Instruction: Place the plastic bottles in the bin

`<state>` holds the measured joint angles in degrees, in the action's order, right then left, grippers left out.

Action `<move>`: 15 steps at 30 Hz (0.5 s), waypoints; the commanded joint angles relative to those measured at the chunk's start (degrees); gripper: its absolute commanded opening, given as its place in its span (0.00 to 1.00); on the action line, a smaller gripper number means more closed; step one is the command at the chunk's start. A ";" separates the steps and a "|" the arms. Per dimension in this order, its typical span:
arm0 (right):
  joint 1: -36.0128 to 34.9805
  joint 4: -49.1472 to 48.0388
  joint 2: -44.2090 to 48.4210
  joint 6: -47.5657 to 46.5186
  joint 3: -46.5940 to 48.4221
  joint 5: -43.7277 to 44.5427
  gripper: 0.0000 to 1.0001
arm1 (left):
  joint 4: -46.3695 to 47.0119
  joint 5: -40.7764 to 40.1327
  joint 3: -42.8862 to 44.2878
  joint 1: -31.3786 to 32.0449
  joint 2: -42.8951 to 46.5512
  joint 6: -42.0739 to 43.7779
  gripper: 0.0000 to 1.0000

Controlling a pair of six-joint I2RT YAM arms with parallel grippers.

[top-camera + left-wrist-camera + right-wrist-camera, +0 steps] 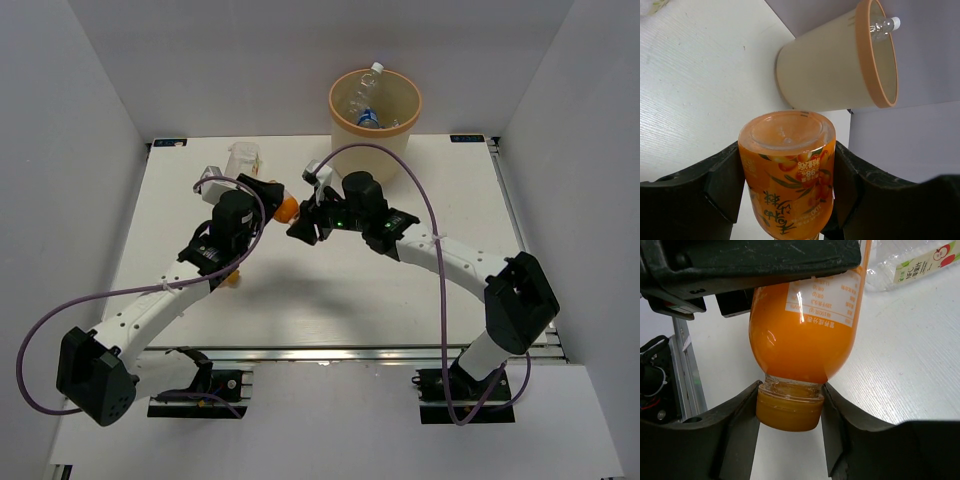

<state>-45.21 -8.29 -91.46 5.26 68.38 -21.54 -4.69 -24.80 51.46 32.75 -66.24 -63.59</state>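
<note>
The left end effector (786, 175) clamped the orange bottle (802, 335) by its body while the right end effector (791, 387) pinched its cap (789, 415). A mistimed release might have dropped it onto the desk (690, 75), short of the bin (825, 75) beyond both.

The left claw (272, 193) and the right claw (303, 218) meet at one orange bottle (287, 208) over the worktop (420, 290). Behind, the bin (390, 140) contains some clear bottles (365, 100).
</note>
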 commanded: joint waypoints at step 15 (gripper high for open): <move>5.39 -3.22 3.39 2.74 -2.11 5.63 0.00 | -19.11 -15.97 11.81 -0.49 4.00 4.62 0.98</move>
<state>-42.24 -9.43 -91.20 7.57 66.81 -17.19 -16.38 -33.85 59.99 32.73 -65.19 -60.25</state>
